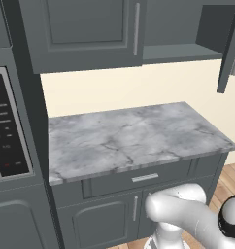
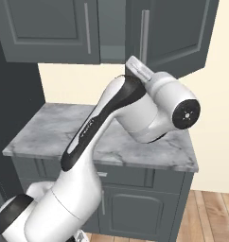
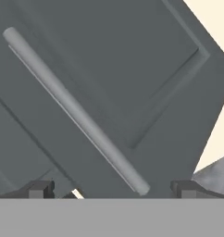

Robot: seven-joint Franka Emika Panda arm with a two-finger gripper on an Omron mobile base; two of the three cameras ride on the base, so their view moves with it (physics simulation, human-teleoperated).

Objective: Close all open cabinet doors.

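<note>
Item 1, nearest my camera: the two-finger gripper (image 3: 109, 189), its dark finger tips (image 3: 39, 189) set wide apart with nothing between them. It sits close in front of the open door's face.

Item 2: the open tall dark grey wall-cabinet door (image 3: 132, 83) with recessed shaker panel. Its long silver bar handle (image 3: 74, 109) runs slantwise across my hand view (the camera is rolled), the lower end lying between the finger tips. I cannot tell whether anything touches it.

Item 3: the grey-veined marble countertop (image 1: 134, 136), below that door. In the left base view the door (image 1: 231, 48) stands swung out above the counter's right end, edge-on, with the open cabinet shelf (image 1: 180, 52) beside it.

Item 4: the closed dark grey wall-cabinet door (image 1: 90, 29), left of the open one, flush with its frame.

Item 5: the grey drawer front (image 1: 143, 179), under the counter's edge.
</note>
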